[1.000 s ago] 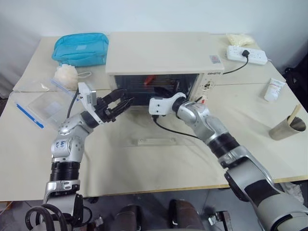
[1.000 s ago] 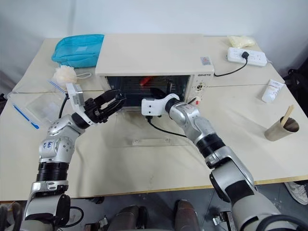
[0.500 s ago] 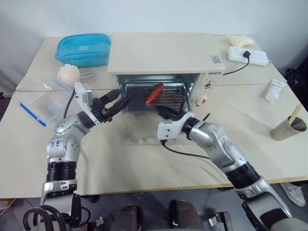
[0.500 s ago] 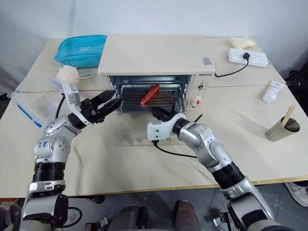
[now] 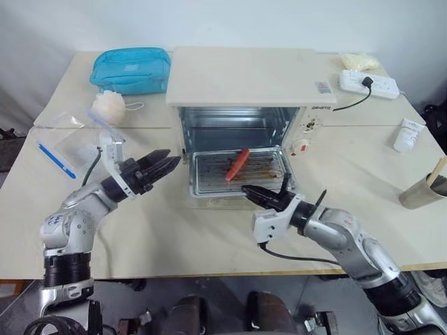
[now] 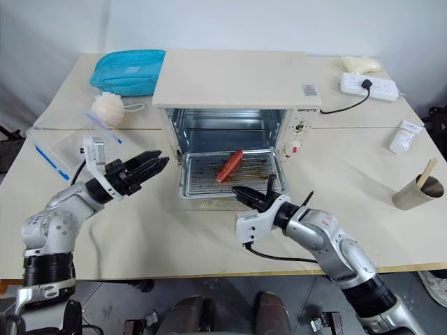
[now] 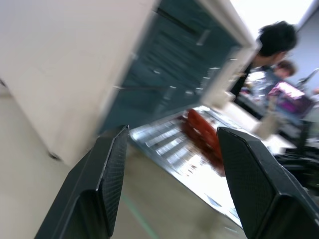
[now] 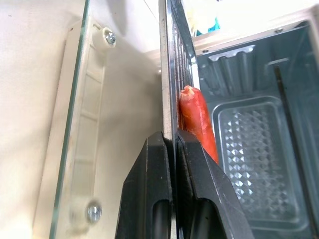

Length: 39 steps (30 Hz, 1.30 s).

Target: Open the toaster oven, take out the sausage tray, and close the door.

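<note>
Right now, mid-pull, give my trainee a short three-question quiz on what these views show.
1. True or false: the door lies folded down flat.
2. Which gripper pinches the rim of the sausage tray: A left, B right?
3. What red item lies in that tray?

Key: 1 true. 2 B: the right gripper is clamped on its front edge, while the left gripper hovers open beside the toaster oven. 3 the sausage.

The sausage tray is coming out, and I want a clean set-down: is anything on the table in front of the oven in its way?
Only the open door, lying flat beneath the sausage tray. Past it, nothing visible blocks the table.
</note>
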### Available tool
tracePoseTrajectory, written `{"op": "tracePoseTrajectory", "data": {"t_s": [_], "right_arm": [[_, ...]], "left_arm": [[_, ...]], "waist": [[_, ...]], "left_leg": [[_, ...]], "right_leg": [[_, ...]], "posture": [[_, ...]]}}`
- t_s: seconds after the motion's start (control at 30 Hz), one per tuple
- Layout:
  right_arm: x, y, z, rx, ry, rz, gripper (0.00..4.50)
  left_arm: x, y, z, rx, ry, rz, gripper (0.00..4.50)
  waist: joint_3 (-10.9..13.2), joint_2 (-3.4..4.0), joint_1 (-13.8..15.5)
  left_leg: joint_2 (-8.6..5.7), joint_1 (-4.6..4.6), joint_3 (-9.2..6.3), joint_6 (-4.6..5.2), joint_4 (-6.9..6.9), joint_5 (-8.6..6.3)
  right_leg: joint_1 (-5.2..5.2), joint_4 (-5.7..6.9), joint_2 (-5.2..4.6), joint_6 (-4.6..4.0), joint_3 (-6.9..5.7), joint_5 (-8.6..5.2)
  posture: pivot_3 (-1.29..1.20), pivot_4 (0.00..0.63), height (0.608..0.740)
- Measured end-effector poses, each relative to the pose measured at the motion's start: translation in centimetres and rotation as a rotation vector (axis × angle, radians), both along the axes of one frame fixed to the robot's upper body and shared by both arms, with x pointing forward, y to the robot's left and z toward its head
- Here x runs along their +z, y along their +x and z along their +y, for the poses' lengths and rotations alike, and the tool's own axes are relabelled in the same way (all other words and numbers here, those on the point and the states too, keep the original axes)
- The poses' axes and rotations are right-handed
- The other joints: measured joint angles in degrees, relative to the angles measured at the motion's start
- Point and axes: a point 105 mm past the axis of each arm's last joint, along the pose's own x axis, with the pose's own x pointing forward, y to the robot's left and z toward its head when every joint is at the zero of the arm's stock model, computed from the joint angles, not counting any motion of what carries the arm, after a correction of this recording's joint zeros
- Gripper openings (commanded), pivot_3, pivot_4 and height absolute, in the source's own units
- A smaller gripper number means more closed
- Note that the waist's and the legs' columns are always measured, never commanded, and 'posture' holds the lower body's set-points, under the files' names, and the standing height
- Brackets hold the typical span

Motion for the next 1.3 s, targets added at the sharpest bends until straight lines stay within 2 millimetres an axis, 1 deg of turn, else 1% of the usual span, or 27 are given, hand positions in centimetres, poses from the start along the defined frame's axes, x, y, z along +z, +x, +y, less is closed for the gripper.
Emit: {"op": "tracePoseTrajectory", "data": {"t_s": [0.07, 0.17, 0.27, 0.37, 0.43, 0.53, 0.6, 0.63, 0.73, 0.8, 0.83, 0.93, 0.97, 1.0, 1.07, 1.1, 1.2, 1.27, 1.3], "right_arm": [[0.2, -0.1, -0.2, 0.000, 0.000, -0.009, 0.02], [0.4, -0.2, -0.2, 0.010, 0.002, -0.025, 0.02], [0.6, -0.5, 0.1, 0.041, -0.001, -0.042, 0.02], [1.0, -0.8, 0.6, 0.081, -0.003, -0.068, 0.02], [1.5, -0.8, 1.0, 0.121, -0.005, -0.093, 0.02], [1.9, -0.8, 1.3, 0.161, -0.007, -0.110, 0.00], [1.7, -0.6, 1.4, 0.169, -0.010, -0.106, 0.00], [1.6, -0.5, 1.4, 0.170, -0.010, -0.103, 0.00], [1.4, -0.4, 1.4, 0.176, -0.016, -0.098, 0.00], [1.4, -0.5, 1.5, 0.189, -0.023, -0.097, 0.00], [1.3, -0.5, 1.5, 0.192, -0.021, -0.091, 0.00], [1.3, -0.7, 1.5, 0.214, -0.008, -0.063, 0.00], [1.3, -0.7, 1.5, 0.218, -0.002, -0.051, 0.47], [1.3, -0.8, 1.5, 0.223, 0.007, -0.038, 0.63], [1.5, -1.0, 1.6, 0.242, 0.037, -0.012, 1.19], [1.6, -1.1, 1.6, 0.251, 0.050, -0.001, 1.46], [1.7, -1.3, 1.5, 0.269, 0.063, 0.023, 2.50], [2.0, -1.3, 0.9, 0.268, 0.071, 0.033, 3.20], [2.2, -1.3, 0.5, 0.262, 0.079, 0.040, 3.53]], "left_arm": [[0.1, -0.9, -0.4, -0.043, -0.023, 0.071, 2.98], [-0.4, -1.8, -1.3, -0.092, -0.013, 0.189, 2.98], [-1.2, -1.8, -1.8, -0.093, -0.016, 0.289, 2.98], [-0.8, -1.5, -2.4, -0.098, -0.068, 0.325, 2.98], [-0.9, -1.2, -2.6, -0.101, -0.081, 0.362, 2.98], [-1.5, -0.8, -3.1, -0.106, -0.104, 0.414, 2.40], [-1.6, -0.6, -3.5, -0.114, -0.118, 0.428, 1.77], [-1.6, -0.5, -3.6, -0.117, -0.123, 0.435, 1.56], [-1.6, -0.5, -3.8, -0.133, -0.146, 0.451, 0.69], [-1.4, -0.7, -3.8, -0.146, -0.168, 0.459, 0.22], [-1.3, -0.7, -3.9, -0.154, -0.183, 0.461, 0.05], [-1.3, -0.9, -3.7, -0.166, -0.206, 0.485, 0.01], [-1.3, -0.9, -3.7, -0.166, -0.215, 0.493, 0.00], [-1.4, -1.0, -3.6, -0.167, -0.227, 0.507, 0.00], [-1.2, -1.2, -3.4, -0.169, -0.250, 0.522, 0.00], [-1.4, -1.4, -3.2, -0.164, -0.259, 0.541, 0.00], [-2.4, -1.9, -2.5, -0.144, -0.306, 0.609, 0.00], [-3.1, -2.6, -1.7, -0.117, -0.350, 0.652, 0.00], [-3.4, -3.0, -1.0, -0.090, -0.371, 0.672, 0.00]], "waist": [[0.0, 0.00, 0.2], [0.0, 0.00, 0.6], [0.0, 0.00, 0.9], [0.0, 0.00, 0.9], [0.0, 0.00, 0.8], [0.0, 0.00, 0.8], [0.0, 0.00, 0.8], [0.0, 0.00, 0.8], [0.0, 0.00, 0.8], [0.0, 0.00, 0.8], [0.0, 0.00, 0.8], [0.0, 0.00, 0.8], [0.0, 0.00, 0.8], [0.0, 0.00, 0.8], [0.0, 0.00, 0.8], [0.0, 0.00, 0.8], [0.0, 0.00, 0.7], [0.0, 0.00, 0.6], [0.0, 0.00, 0.6]], "left_leg": [[0.00, 0.01, 0.01, -0.01, 0.03, 0.01], [-0.01, 0.02, 0.04, -0.01, 0.04, 0.01], [-0.01, 0.02, 0.03, -0.01, 0.04, 0.01], [-0.04, 0.02, 0.03, -0.01, 0.05, 0.01], [-0.03, 0.02, 0.05, -0.01, 0.05, 0.02], [-0.02, 0.03, 0.05, -0.02, 0.04, 0.02], [-0.02, 0.03, 0.06, -0.02, 0.04, 0.02], [-0.03, 0.03, 0.07, -0.02, 0.04, 0.02], [-0.03, 0.03, 0.07, -0.02, 0.04, 0.02], [-0.03, 0.03, 0.07, -0.02, 0.04, 0.02], [-0.02, 0.03, 0.06, -0.02, 0.04, 0.02], [-0.02, 0.03, 0.07, -0.02, 0.04, 0.02], [-0.02, 0.03, 0.06, -0.02, 0.04, 0.02], [-0.03, 0.03, 0.06, -0.02, 0.04, 0.02], [-0.02, 0.03, 0.04, -0.02, 0.04, 0.02], [-0.02, 0.06, 0.04, -0.02, 0.04, 0.02], [-0.01, 0.06, 0.02, -0.02, 0.03, 0.02], [0.01, 0.07, 0.01, -0.02, 0.03, 0.02], [0.02, 0.07, -0.01, -0.02, 0.03, 0.02]], "right_leg": [[0.02, -0.01, 0.01, 0.00, 0.05, 0.00], [0.02, -0.01, 0.02, 0.00, 0.14, 0.00], [0.02, -0.01, 0.03, 0.00, 0.16, 0.00], [0.03, -0.02, 0.03, 0.00, 0.19, 0.00], [0.02, -0.02, 0.04, 0.00, 0.17, 0.00], [0.02, -0.02, 0.06, 0.00, 0.15, 0.00], [0.02, -0.02, 0.05, 0.00, 0.16, 0.00], [0.02, -0.03, 0.05, 0.00, 0.17, 0.00], [0.02, -0.03, 0.05, 0.00, 0.18, 0.00], [0.02, -0.03, 0.05, 0.00, 0.18, 0.00], [0.02, -0.03, 0.04, 0.00, 0.18, 0.00], [0.02, -0.03, 0.05, 0.00, 0.18, 0.00], [0.02, -0.03, 0.05, 0.00, 0.18, 0.00], [0.02, -0.03, 0.04, 0.00, 0.19, 0.00], [0.02, -0.03, 0.04, 0.00, 0.20, 0.00], [0.04, -0.01, 0.04, 0.00, 0.22, 0.00], [0.03, -0.01, 0.04, 0.00, 0.32, 0.00], [0.02, -0.01, 0.03, 0.00, 0.44, 0.00], [0.02, 0.01, 0.02, 0.00, 0.52, 0.00]], "posture": [[0.00, 0.150, 0.740], [0.00, 0.150, 0.740], [0.00, 0.150, 0.740], [0.00, 0.150, 0.740], [0.00, 0.150, 0.740], [0.00, 0.150, 0.740], [0.00, 0.150, 0.740], [0.00, 0.150, 0.740], [0.00, 0.150, 0.740], [0.00, 0.150, 0.740], [0.00, 0.150, 0.740], [0.00, 0.150, 0.740], [0.00, 0.150, 0.740], [0.00, 0.150, 0.740], [0.00, 0.150, 0.740], [0.00, 0.150, 0.740], [0.00, 0.150, 0.740], [0.00, 0.150, 0.740], [0.00, 0.150, 0.740]]}}
